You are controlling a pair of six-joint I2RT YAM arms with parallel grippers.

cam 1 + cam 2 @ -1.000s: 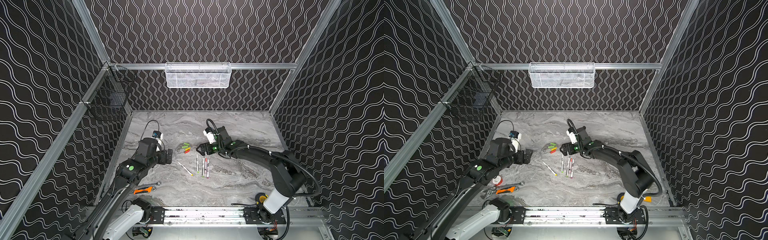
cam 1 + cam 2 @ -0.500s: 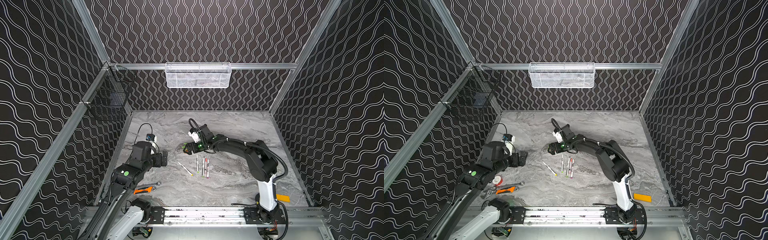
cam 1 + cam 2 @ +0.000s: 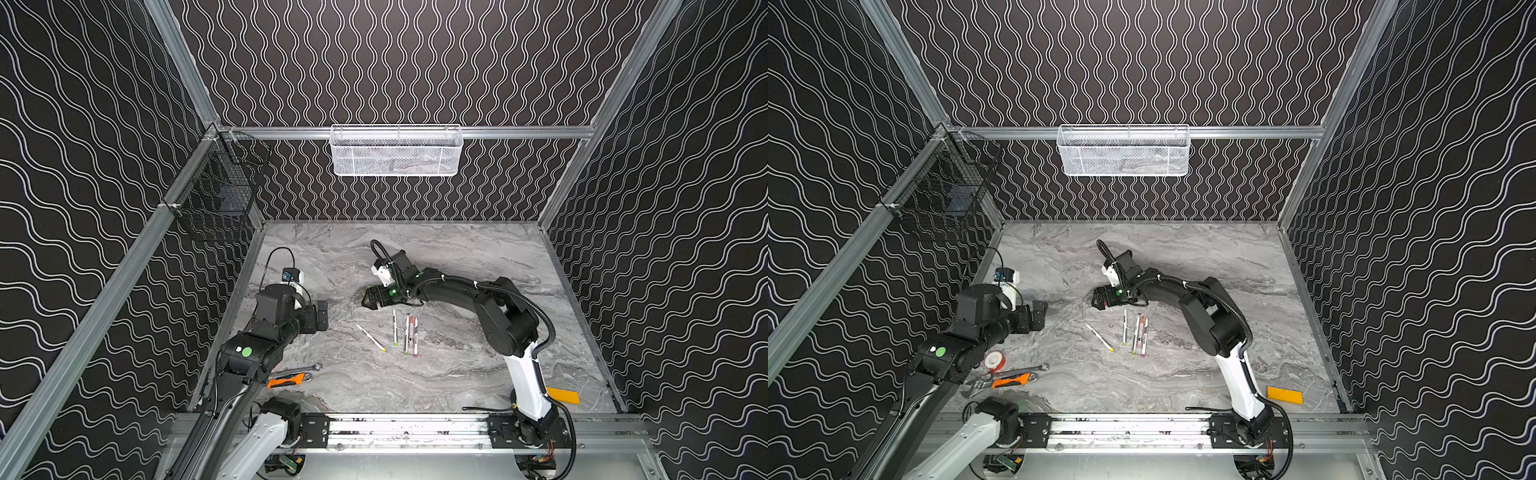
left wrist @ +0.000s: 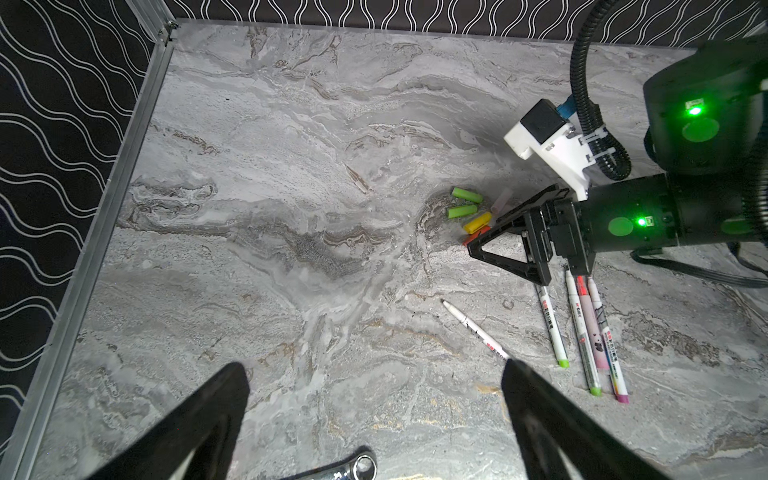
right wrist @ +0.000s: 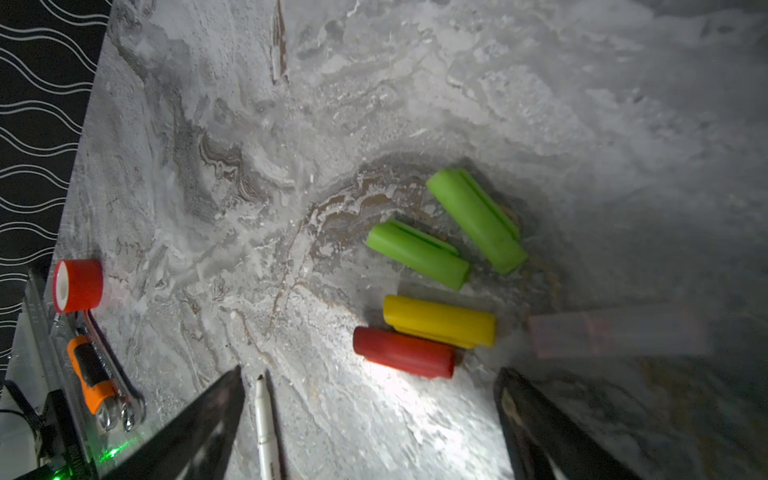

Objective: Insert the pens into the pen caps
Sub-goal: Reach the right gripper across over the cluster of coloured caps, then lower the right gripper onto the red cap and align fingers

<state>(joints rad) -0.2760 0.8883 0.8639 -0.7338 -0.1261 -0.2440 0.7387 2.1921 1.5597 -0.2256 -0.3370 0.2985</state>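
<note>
I read the grey marble-patterned tabletop (image 5: 540, 104) as matt and grainy. Short green, yellow and red pen caps (image 5: 440, 320): smooth plastic, faint sheen. Thin white-barrelled pens (image 4: 550, 326): smooth plastic, printed. Silver wrench (image 3: 1025, 369): polished metal, glossy. White basket (image 3: 395, 153): metal mesh.

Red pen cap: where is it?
Right wrist view: the red cap lies against the yellow cap on the table, just ahead of the open right gripper.

Both top views look steeply down from high above the front rail (image 3: 395, 430). They face the back wall (image 3: 395, 62) and share nearly the whole table (image 3: 457, 257). The left wrist camera looks from a little height across the table toward the caps (image 4: 471, 210) and pens (image 4: 590, 332). The right wrist camera sits close over those same caps.
</note>
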